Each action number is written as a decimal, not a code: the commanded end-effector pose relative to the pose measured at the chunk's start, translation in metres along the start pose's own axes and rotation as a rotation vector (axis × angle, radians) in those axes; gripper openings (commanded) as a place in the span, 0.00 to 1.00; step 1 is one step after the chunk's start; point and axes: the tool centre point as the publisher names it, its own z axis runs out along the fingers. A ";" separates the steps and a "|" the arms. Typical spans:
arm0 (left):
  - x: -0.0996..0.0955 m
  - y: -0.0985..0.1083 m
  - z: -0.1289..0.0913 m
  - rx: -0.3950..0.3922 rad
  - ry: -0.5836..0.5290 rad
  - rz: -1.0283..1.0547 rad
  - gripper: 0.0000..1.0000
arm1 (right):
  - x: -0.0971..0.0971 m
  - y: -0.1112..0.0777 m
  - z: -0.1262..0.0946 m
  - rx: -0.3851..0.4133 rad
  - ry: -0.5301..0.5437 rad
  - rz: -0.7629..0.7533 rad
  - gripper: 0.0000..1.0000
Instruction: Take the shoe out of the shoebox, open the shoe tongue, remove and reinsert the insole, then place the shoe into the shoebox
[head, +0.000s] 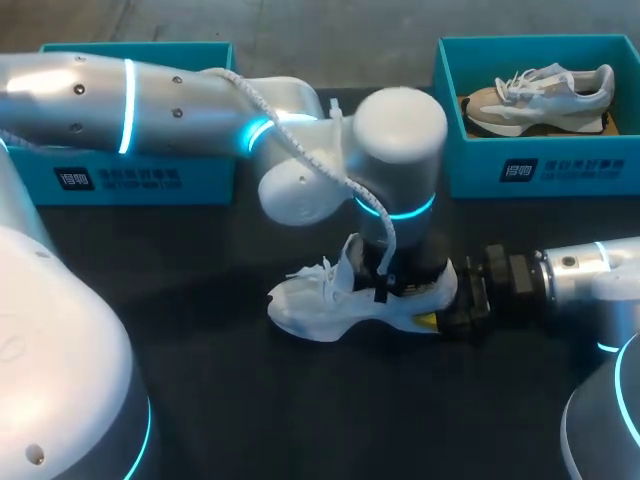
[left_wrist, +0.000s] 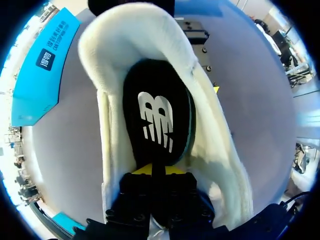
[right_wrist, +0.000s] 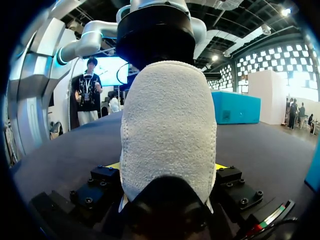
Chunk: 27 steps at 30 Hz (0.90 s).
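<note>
The left gripper (left_wrist: 152, 170) reaches down into the white shoe (head: 320, 305), its yellow tips drawn narrow and pinching the edge of the black insole (left_wrist: 157, 115). The right gripper (right_wrist: 167, 166) clamps the shoe's heel from both sides. The shoe stands upright on the dark table (head: 250, 400), well apart from the teal shoebox (head: 560, 170).

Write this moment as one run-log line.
shoe: on table | right end effector: shut on shoe | left end effector: in shoe, at insole
</note>
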 end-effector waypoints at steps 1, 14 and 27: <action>-0.010 0.009 -0.012 0.069 0.047 0.003 0.00 | 0.002 -0.001 0.003 0.001 0.001 -0.002 0.00; 0.007 0.014 -0.039 0.185 0.152 0.009 0.00 | 0.002 -0.001 0.003 0.001 0.001 -0.002 0.00; 0.016 0.013 -0.051 0.256 0.218 0.009 0.00 | 0.002 -0.001 0.003 0.001 0.001 -0.002 0.00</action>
